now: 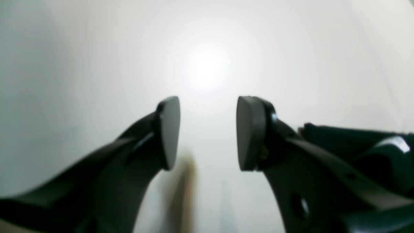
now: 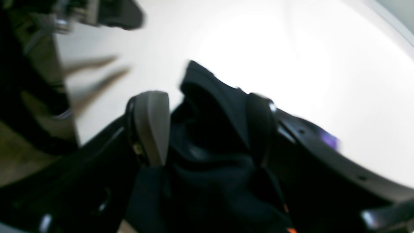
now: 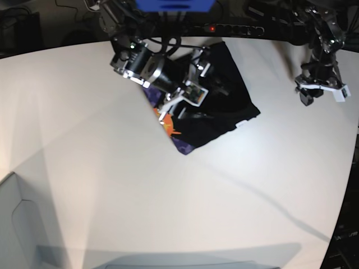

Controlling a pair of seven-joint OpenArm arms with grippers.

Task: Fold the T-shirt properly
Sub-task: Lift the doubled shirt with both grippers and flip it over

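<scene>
A late fold appears to be in hand: the T-shirt (image 3: pixel 216 106) lies as a compact black bundle on the table (image 3: pixel 112 185), near its far edge. The right hand (image 2: pixel 207 129) is held high over it, spread, with cloth bunched below the pads; lowering, then closing, seems needed next. The left hand (image 1: pixel 207 132) is held well apart, spread and empty.

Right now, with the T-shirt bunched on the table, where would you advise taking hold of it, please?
Probably the free corner of the black T-shirt nearest the open left gripper. That corner lies flat on the white table, pointing toward that arm, so come in from that side; the right gripper hovers high over the bunched middle.
</scene>
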